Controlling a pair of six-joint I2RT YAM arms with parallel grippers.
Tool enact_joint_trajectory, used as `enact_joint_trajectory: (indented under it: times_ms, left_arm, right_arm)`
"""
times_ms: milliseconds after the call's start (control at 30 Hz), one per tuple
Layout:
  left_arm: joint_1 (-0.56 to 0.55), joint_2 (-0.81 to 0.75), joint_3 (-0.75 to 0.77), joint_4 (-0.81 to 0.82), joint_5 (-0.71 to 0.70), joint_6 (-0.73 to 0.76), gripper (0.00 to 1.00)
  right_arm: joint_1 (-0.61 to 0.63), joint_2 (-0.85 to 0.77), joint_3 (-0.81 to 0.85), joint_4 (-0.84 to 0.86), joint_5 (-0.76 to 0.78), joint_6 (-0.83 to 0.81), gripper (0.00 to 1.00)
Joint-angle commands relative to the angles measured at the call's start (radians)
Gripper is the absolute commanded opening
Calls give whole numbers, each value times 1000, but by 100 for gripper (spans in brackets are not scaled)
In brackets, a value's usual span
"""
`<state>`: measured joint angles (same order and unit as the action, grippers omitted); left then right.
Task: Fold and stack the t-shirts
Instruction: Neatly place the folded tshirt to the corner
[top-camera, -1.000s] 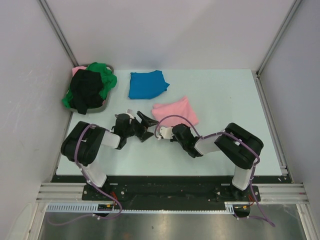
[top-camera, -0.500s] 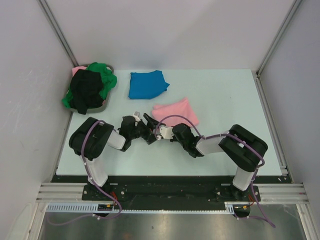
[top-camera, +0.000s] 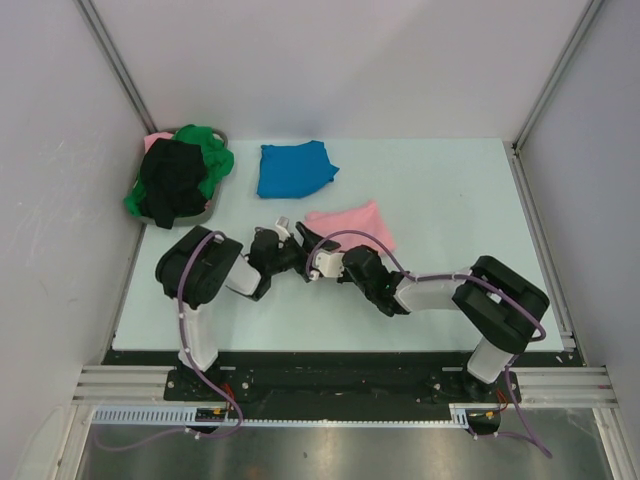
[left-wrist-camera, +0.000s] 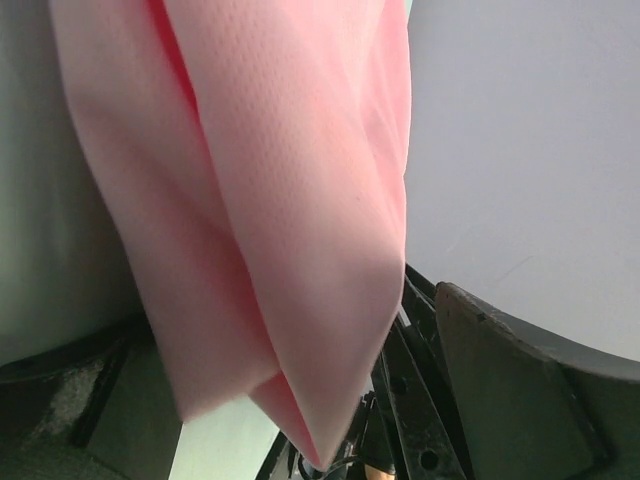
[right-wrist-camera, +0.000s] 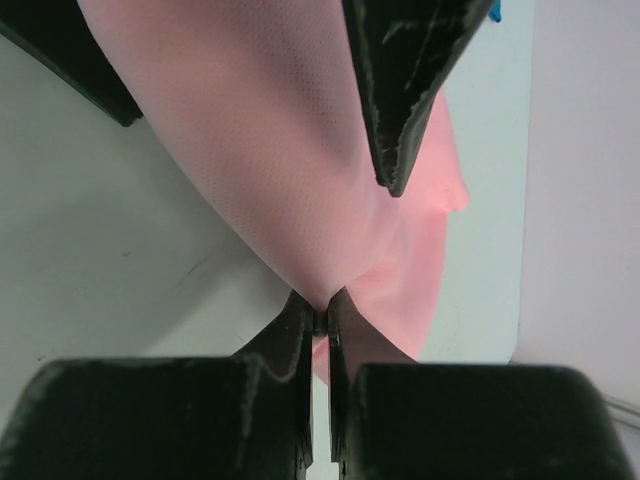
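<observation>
Though partly heaped, apparently five t-shirts (top-camera: 295, 168).

A robot lab cell: white panel walls (top-camera: 350, 60), aluminium frame rails (top-camera: 560, 382), a pale green table (top-camera: 450, 200).

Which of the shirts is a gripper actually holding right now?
The pink shirt mid-table: the right gripper is shut on its edge. The blue one lies apart; green and black sit in the basket.
</observation>
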<state>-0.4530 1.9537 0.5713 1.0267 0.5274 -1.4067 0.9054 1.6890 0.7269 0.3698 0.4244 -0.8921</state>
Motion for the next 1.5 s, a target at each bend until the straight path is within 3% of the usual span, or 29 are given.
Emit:
enact_joint_trajectory:
  times_ms: [0,533,700,733,867,900,1067,1133,1167,1200,1300,1467]
  left_arm:
    - [-13,68,5,-131,-10,-25,100]
    - [-6,122,42,-137,5,-2,97]
    - [13,123,45,-151,19,20,57]
    - [23,123,47,-163,22,35,44]
    - [50,116,55,-206,29,71,17]
    - [54,107,58,-217,29,89,0]
    - [88,36,84,-322,29,155,0]
    - [91,-2,117,-403,17,202,0]
    - [91,-42,131,-434,8,219,0]
    - [93,-58,148,-470,0,263,0]
    - [93,-102,264,-612,-32,363,0]
    - [115,-76,441,-803,-41,475,0]
  right_arm:
    - [13,-63,42,-20,16,-11,0]
    - [61,-167,42,-155,54,50,0]
    - [78,-179,40,-184,66,70,0]
    - [79,-184,37,-190,70,74,0]
    - [93,-196,39,-207,74,85,0]
    - [98,-198,37,-213,74,87,0]
    - [121,-203,37,-276,99,120,0]
    - [125,-210,37,-299,97,168,27]
    - [125,-224,39,-302,97,188,47]
    - [125,-235,37,-308,99,215,99]
    - [124,-256,40,-284,233,258,100]
    - [70,-269,106,-265,505,500,100]
